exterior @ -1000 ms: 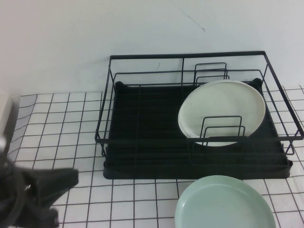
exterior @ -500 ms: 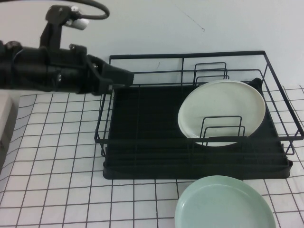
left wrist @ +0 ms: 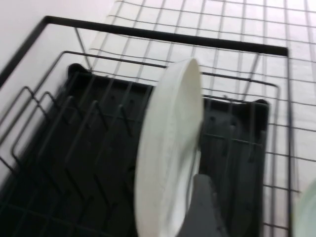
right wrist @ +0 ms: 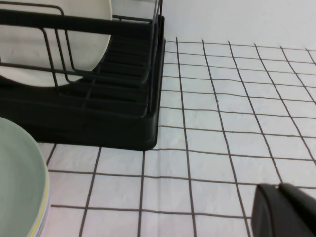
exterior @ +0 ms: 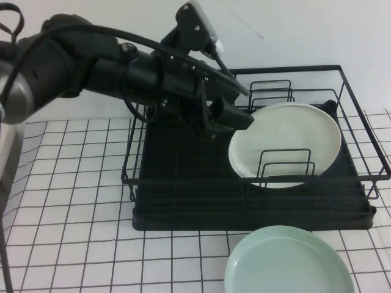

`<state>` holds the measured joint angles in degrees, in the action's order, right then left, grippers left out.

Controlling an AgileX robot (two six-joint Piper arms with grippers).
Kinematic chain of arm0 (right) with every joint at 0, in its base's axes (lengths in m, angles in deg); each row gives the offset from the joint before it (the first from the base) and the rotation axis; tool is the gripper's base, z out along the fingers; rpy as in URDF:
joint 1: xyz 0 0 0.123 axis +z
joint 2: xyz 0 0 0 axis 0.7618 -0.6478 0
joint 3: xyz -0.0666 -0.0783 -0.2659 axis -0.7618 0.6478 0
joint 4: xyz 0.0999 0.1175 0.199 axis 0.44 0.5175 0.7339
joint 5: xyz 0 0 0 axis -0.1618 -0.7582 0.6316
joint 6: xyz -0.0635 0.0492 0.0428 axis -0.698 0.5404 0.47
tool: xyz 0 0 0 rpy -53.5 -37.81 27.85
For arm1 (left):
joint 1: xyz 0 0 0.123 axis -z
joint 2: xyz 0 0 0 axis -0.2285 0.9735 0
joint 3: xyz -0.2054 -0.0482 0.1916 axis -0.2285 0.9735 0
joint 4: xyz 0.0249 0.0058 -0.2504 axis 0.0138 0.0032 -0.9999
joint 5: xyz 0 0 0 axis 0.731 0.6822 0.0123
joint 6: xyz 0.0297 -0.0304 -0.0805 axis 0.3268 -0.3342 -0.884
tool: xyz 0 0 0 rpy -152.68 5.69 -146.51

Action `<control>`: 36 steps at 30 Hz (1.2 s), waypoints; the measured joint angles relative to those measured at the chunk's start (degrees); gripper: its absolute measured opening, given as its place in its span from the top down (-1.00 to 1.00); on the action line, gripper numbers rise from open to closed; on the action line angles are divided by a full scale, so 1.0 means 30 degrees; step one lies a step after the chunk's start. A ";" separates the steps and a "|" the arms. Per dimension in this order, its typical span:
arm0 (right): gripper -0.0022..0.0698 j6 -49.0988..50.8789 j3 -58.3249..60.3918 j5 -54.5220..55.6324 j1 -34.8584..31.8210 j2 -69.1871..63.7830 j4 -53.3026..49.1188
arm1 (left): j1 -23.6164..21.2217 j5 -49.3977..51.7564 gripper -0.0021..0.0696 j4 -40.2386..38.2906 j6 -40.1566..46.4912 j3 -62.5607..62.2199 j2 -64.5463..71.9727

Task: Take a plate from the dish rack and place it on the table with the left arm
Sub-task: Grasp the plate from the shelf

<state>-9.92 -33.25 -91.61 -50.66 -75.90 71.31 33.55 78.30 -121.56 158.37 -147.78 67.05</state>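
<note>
The left pincer [exterior: 235, 105] is positioned over the rack [exterior: 183, 183], at the left edge of the plate [exterior: 287, 143]. Its two fingers [exterior: 235, 117] are spread apart, one above the other in the high view, with their tips at the plate's rim. Contact cannot be confirmed. In the left wrist view one grey finger [left wrist: 202, 210] lies beside the face of the plate [left wrist: 170, 148], near its lower edge. The pincer holds nothing. The left arm [exterior: 79, 67] extends from the left side of the scene, above the bench [exterior: 67, 183], to the rack.

The plate stands on edge in the right half of the rack, leaning between the upright wire dividers [exterior: 286, 165]. It has not been lifted out.

The rack rests on the bench against the rear wall. A green plate [exterior: 287, 262] lies flat on top of other plates on the bench just in front of the rack's right half.

The right pincer [right wrist: 286, 212] appears only as a dark tip in the right wrist view, low over the bench and well apart from the rack [right wrist: 98, 113]. It is closed.
</note>
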 joint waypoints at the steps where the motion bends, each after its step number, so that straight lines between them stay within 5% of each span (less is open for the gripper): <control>1: 0.94 0.0000 0.0000 0.0000 0.0000 0.0000 0.0000 | 0.0191 -0.0518 -0.33 0.0037 0.0140 0.0000 0.0154; 9: 0.94 0.0000 0.0000 0.0000 0.0000 0.0000 0.0000 | 0.0693 -0.3658 -0.26 -0.1204 0.1600 0.0000 0.1546; 36: 0.94 0.0000 0.0000 0.0000 0.0000 0.0000 0.0000 | 0.0693 -0.4984 -0.22 -0.7504 0.6465 -0.0237 0.4827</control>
<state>-9.92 -33.25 -91.61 -50.66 -75.90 71.31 35.63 63.35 -144.07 177.76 -148.49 81.53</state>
